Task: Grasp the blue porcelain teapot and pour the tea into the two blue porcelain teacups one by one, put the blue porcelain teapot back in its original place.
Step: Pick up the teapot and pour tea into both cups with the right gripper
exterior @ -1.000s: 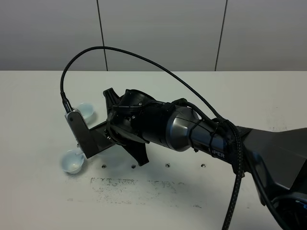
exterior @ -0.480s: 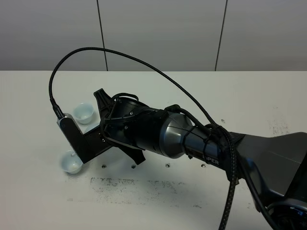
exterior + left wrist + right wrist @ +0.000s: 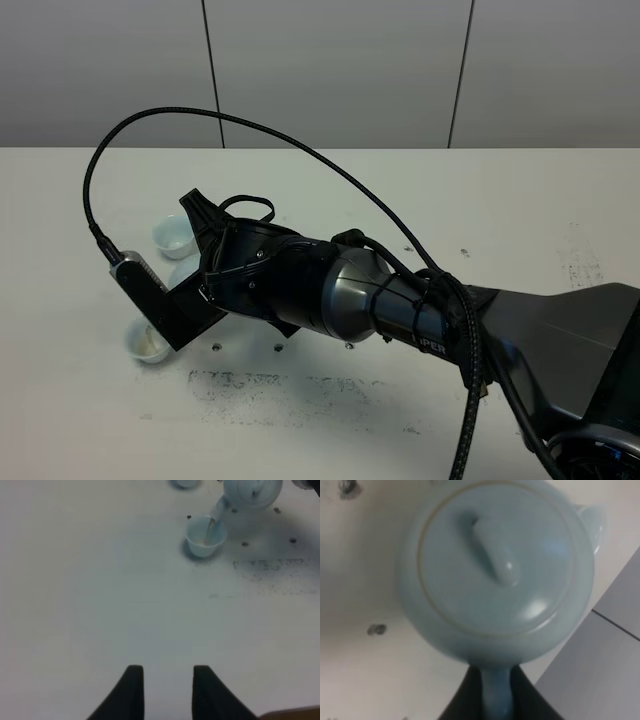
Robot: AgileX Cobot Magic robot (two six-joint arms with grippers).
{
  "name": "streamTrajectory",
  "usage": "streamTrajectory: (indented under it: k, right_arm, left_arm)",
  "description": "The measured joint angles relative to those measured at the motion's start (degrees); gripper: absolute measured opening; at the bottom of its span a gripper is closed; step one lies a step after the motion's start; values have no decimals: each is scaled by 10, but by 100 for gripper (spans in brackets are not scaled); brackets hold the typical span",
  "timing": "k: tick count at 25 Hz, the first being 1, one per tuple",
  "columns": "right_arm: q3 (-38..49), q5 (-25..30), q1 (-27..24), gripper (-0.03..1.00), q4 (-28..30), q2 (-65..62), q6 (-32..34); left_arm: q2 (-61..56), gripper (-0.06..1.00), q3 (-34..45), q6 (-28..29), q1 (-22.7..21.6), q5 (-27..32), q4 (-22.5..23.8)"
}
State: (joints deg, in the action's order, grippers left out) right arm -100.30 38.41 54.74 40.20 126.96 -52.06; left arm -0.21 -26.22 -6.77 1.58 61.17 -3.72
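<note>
In the left wrist view the blue porcelain teapot (image 3: 252, 492) is tilted, its spout over the nearer teacup (image 3: 205, 536), and a thin stream of tea runs into that cup. The second teacup (image 3: 186, 483) is cut off by the frame edge. In the right wrist view the teapot (image 3: 495, 575) fills the frame, and my right gripper (image 3: 495, 700) is shut on its handle. In the exterior high view both teacups show (image 3: 172, 235) (image 3: 148, 343), and my right arm (image 3: 300, 290) hides most of the teapot. My left gripper (image 3: 167, 687) is open and empty, far from the cups.
The white table (image 3: 520, 200) has dark scuff marks (image 3: 270, 385) and small screw holes in front of the cups. The right arm's cable (image 3: 250, 130) arcs above the table. A grey panelled wall stands behind the table.
My right arm has moved left and rolled further, tipping the teapot toward the nearer teacup. Its wrist camera now covers part of that cup.
</note>
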Motion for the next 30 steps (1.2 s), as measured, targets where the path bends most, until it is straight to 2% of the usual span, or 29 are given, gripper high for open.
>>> streamTrajectory:
  k: [30]
  right_arm:
    - [0, -3, 7, 7, 93, 8, -1]
  left_arm:
    - [0, 30, 0, 0, 0, 0, 0]
